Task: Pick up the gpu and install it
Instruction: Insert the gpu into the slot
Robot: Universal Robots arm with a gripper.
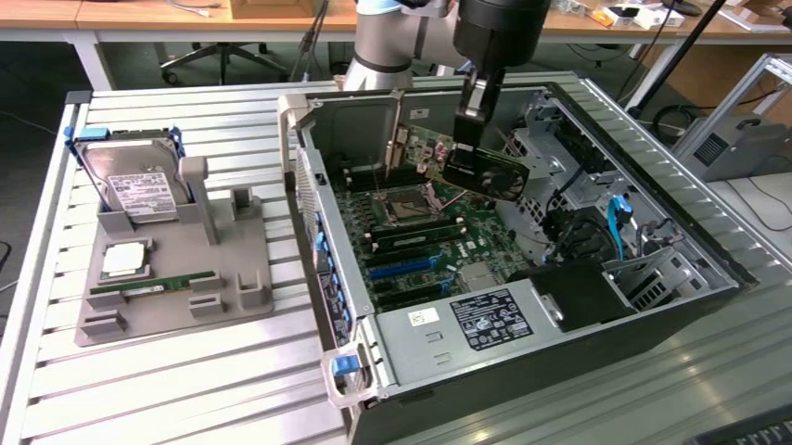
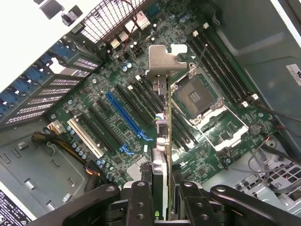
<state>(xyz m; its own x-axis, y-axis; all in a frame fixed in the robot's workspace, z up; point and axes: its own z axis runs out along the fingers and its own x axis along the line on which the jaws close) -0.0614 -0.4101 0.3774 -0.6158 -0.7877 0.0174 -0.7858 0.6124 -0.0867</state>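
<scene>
The thin green circuit-board gpu with black cooler and silver bracket (image 2: pixel 165 127) is pinched edge-on by the gripper (image 2: pixel 162 188). It is held over the green motherboard (image 1: pixel 427 246) at centre frame inside the open black computer case (image 1: pixel 644 185), so its edge can face the slots.

A ribbed, silvery aluminium-slat worktable (image 1: pixel 185 371) fills the foreground of the exterior view. Behind its far edge runs a long light-wood desk with white legs (image 1: pixel 136 23), strewn with small clutter at the exterior view's right. Under that desk stands the dark star-shaped base of a wheeled office chair (image 1: pixel 223 57) on dark flooring (image 1: pixel 31 88). Off the worktable's corner at the exterior view's right stands a silver aluminium-profile frame (image 1: pixel 755 93). Light is even and soft.
</scene>
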